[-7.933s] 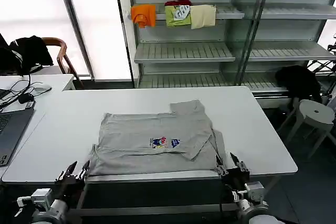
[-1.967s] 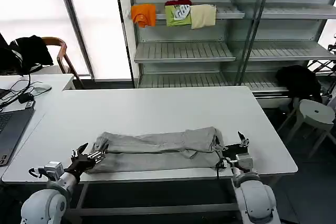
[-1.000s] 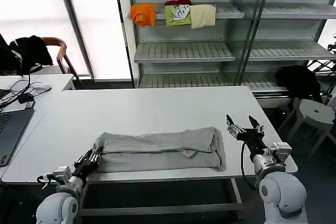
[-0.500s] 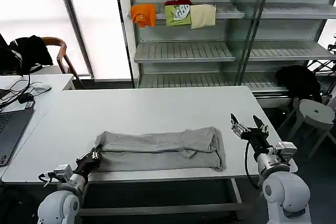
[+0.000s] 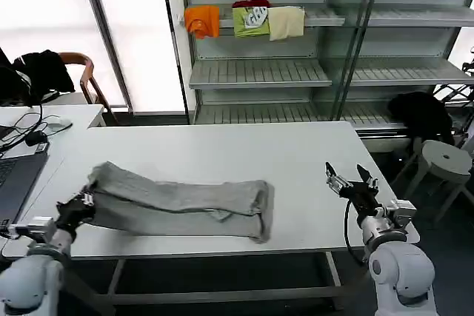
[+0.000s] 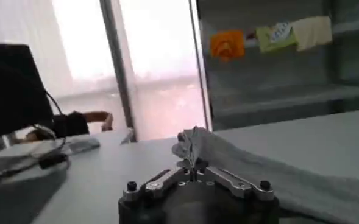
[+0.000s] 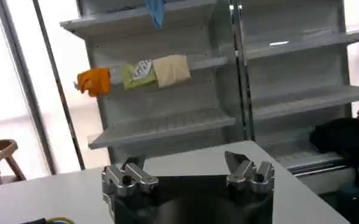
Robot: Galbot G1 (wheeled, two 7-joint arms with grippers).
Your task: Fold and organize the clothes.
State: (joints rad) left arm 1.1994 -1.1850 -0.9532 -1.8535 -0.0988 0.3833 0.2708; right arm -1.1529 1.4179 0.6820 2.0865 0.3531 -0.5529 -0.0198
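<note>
The folded shirt (image 5: 178, 205) hides its chest print; its far end leaves the left wrist view

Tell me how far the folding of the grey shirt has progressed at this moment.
Done: the grey shirt lies folded into a long band on the table. In hand: the left hand grips its end, while the right hand is open, apart from it. Left: folding the band shorter and putting it away.

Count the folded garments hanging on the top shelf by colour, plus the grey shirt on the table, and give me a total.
Orange folded garment: 1
Green folded garment: 1
Dark red folded garment: 1
Cream folded garment: 1
Light grey folded shirt on the white table: 1
Total: 5
</note>
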